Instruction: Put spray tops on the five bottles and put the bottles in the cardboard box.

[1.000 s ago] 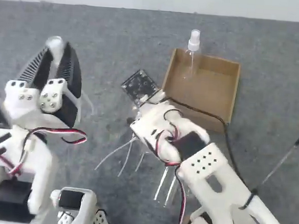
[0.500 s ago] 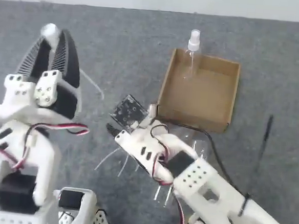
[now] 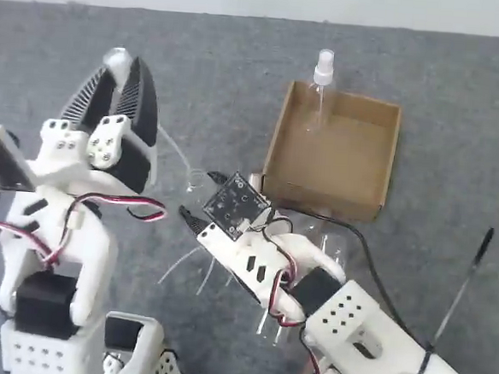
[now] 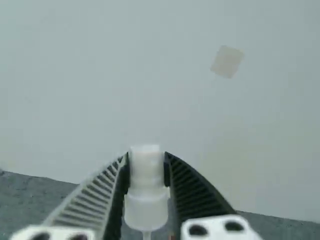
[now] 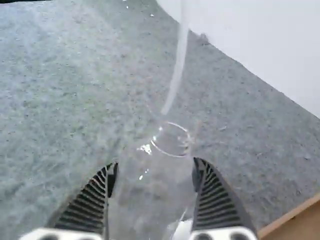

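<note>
My left gripper (image 3: 121, 65) is raised at the left and shut on a white spray top (image 3: 116, 56), seen close up as the spray top (image 4: 146, 187) between the ribbed fingers. Its thin tube (image 3: 173, 146) slants down toward the table's middle. My right gripper (image 3: 199, 194) is shut on a clear open bottle (image 3: 198, 182). In the right wrist view the bottle (image 5: 160, 180) sits between the fingers and the tube (image 5: 176, 65) ends just above its open neck (image 5: 171, 139). The cardboard box (image 3: 372, 153) holds one capped bottle (image 3: 323, 81) standing upright in its far left corner.
Several loose spray-top tubes (image 3: 213, 274) lie on the grey mat beside and under the right arm. A black cable (image 3: 349, 228) runs past the box's front wall. A thin black rod (image 3: 461, 283) slants at the right. A light wall borders the mat's far edge.
The left arm swung right with the spray top, bringing its tube toward the middle. The right arm drew back from the box and turned its bottle toward that tube.
</note>
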Motion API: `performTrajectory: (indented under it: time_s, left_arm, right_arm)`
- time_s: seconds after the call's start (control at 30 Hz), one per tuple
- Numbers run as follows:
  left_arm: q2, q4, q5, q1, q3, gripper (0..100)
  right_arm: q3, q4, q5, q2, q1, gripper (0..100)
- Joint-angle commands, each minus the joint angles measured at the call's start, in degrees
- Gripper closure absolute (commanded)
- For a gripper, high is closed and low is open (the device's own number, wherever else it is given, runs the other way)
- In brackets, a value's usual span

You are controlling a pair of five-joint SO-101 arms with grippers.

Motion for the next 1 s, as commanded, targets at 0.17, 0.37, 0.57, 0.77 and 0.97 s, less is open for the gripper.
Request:
performTrajectory:
  time_s: [0.17,0.37,0.57,0.77,0.97]
  left_arm:
    - [-0.53,-4.75,0.35,0.97,2.33,99]
    - [-0.53,-4.57,0.44,0.97,5.23,99]
    - [-0.97,-1.93,0.35,1.05,9.45,99]
    - [-0.53,0.88,-4.13,3.60,9.89,99]
    - [-0.53,3.25,-8.00,8.35,11.12,99]
  right_arm:
    - [-0.62,-0.22,-0.53,-3.03,-0.48,99.2]
    - [-0.53,-0.22,-0.53,-3.03,-0.57,99.2]
    - [0.18,1.27,-0.09,-3.30,-0.22,99.2]
    - [1.67,-7.43,-0.70,-3.30,1.01,99.2]
    - [6.33,-14.55,-0.62,-3.30,0.92,99.2]
